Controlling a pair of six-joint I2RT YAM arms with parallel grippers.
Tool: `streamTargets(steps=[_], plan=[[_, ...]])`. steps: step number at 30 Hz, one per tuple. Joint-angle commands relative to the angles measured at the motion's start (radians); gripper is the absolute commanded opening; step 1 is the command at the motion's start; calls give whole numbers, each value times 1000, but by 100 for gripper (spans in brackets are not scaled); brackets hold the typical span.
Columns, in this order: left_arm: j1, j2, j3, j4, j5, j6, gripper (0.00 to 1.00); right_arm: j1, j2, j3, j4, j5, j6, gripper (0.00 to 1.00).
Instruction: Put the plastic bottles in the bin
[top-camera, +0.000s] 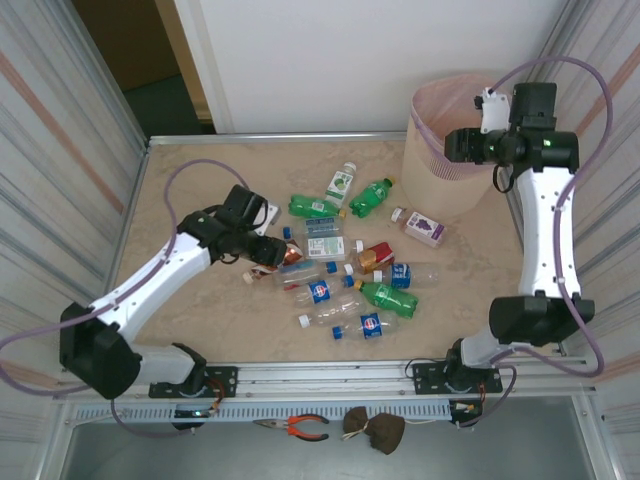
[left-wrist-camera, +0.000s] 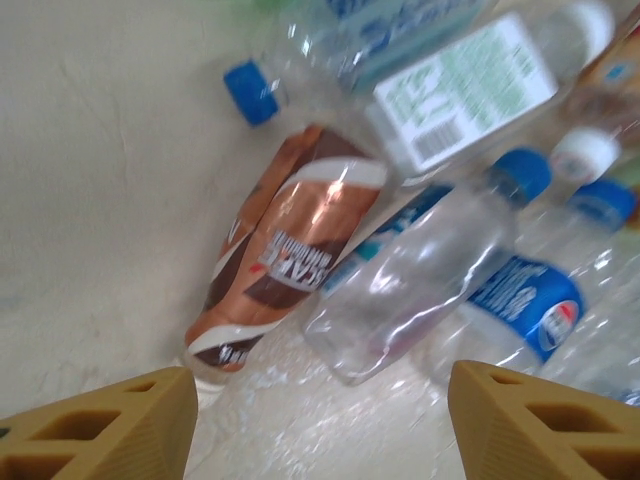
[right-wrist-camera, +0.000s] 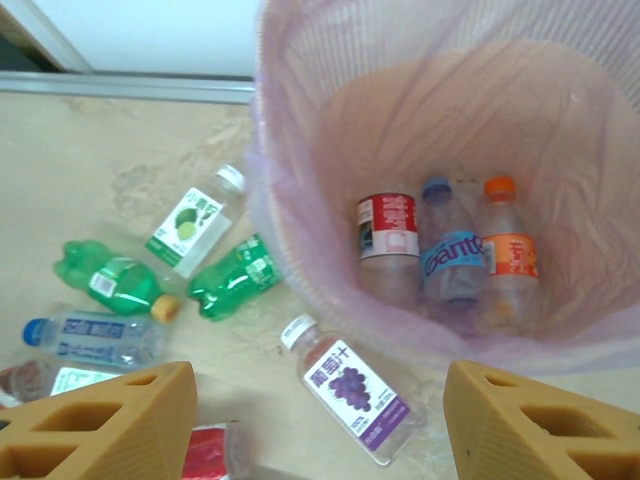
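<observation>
Several plastic bottles (top-camera: 340, 270) lie in a loose heap mid-table. My left gripper (top-camera: 268, 252) (left-wrist-camera: 320, 425) hovers low at the heap's left edge, open, nothing between its fingers. Just ahead of it lie a brown-labelled bottle (left-wrist-camera: 290, 260) and a clear bottle (left-wrist-camera: 410, 290). The bin (top-camera: 440, 175) stands at the far right, its pink liner (right-wrist-camera: 262, 150) over the rim. My right gripper (top-camera: 456, 143) (right-wrist-camera: 318, 425) hangs open above the bin's near-left rim, holding nothing. Three bottles rest inside: red-labelled (right-wrist-camera: 387, 235), blue-labelled (right-wrist-camera: 450, 255), orange-labelled (right-wrist-camera: 510, 255). A purple-labelled bottle (right-wrist-camera: 357, 390) lies beside the bin.
Two green bottles (right-wrist-camera: 232, 278) (right-wrist-camera: 110, 280) and a lime-labelled one (right-wrist-camera: 190, 228) lie left of the bin. A metal rail (top-camera: 280, 137) edges the table's far side. Pliers (top-camera: 300, 427) and a dark lump (top-camera: 375, 428) sit on the front ledge. Bare tabletop (top-camera: 190, 180) lies at far left.
</observation>
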Motion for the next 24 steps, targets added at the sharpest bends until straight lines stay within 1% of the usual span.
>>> streamTargets(steps=[1,4,6,12,14,18,24], plan=[[6,43,28,-149,-80,107,66,7,-65,-63,69,-55,40,66],[7,64,-14,-179,-123,207,65,4,-81,-85,61,-58,36,66],[12,54,-64,-153,-158,286,64,4,-89,-97,58,-60,34,66],[90,11,-211,12,-33,536,63,4,-91,-116,56,-66,21,66],[123,23,-234,47,-17,579,62,4,-89,-117,57,-67,20,66],[198,81,-233,65,27,652,59,7,-89,-114,55,-74,16,66],[209,190,-215,114,77,738,57,13,-98,-103,46,-74,6,66]])
